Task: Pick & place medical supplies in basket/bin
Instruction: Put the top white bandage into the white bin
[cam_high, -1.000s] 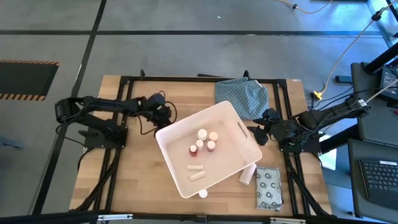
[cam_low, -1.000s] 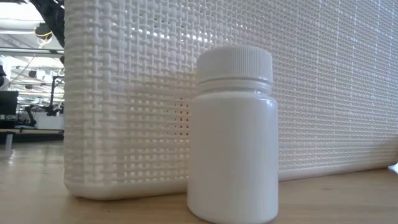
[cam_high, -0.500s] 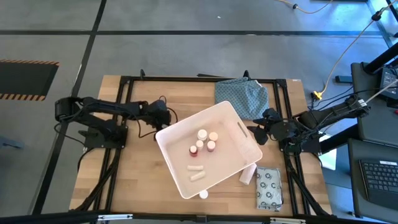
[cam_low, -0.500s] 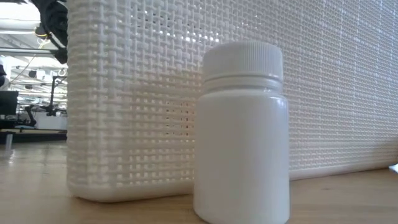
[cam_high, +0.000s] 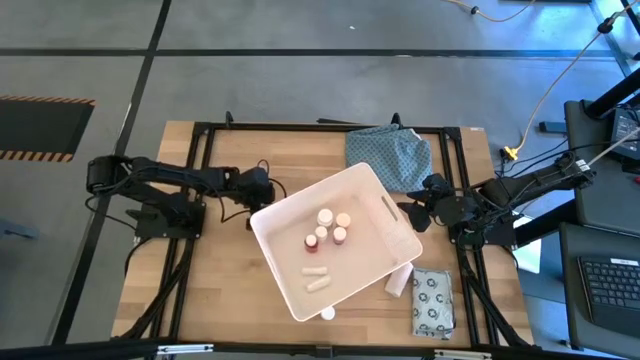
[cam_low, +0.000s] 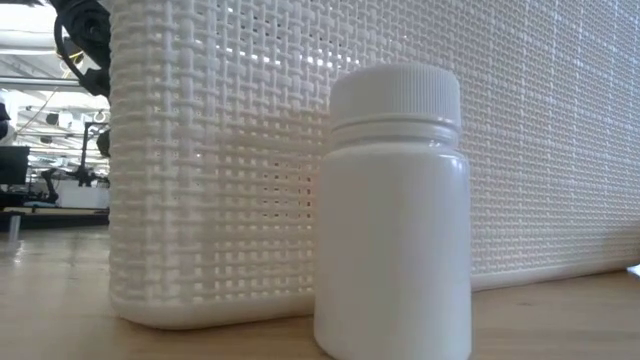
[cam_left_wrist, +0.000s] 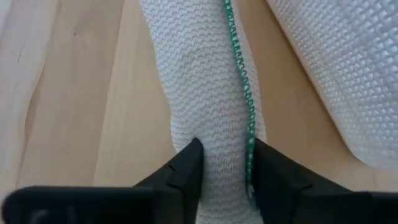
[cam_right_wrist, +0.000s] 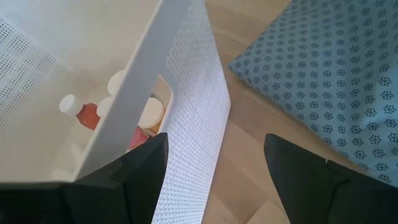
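Medical supplies lie partly outside the tub. Nearest the front edge of the bench (cam_high: 215, 270), a small white bottle (cam_low: 392, 215) with a ribbed cap stands upright just in front of the basket (cam_high: 312, 190), close to its front corner. To the right of that corner a flat packet with ring print (cam_high: 433, 302) lies on the wood. A short white tube (cam_high: 400, 282) rests between the packet and the basket's wall.

The basket sits at an angle in the middle of the bench. Inside it are two short tubes (cam_high: 316, 277) toward the front. Behind them is a cluster of round white bottles (cam_high: 325, 215) and a red bottle (cam_high: 311, 241).

The left gripper (cam_left_wrist: 225, 146) is low by the basket's left corner, closing on a white gauze strip (cam_left_wrist: 199, 74) with a green thread that lies on the wood beside the basket wall. The right gripper (cam_right_wrist: 216, 140) is at the basket's right side near the slot handle, its fingers spread and outside the wall, grasping nothing.

Farthest back, a blue-green patterned cloth (cam_high: 388, 155) lies bunched behind the basket's far corner.
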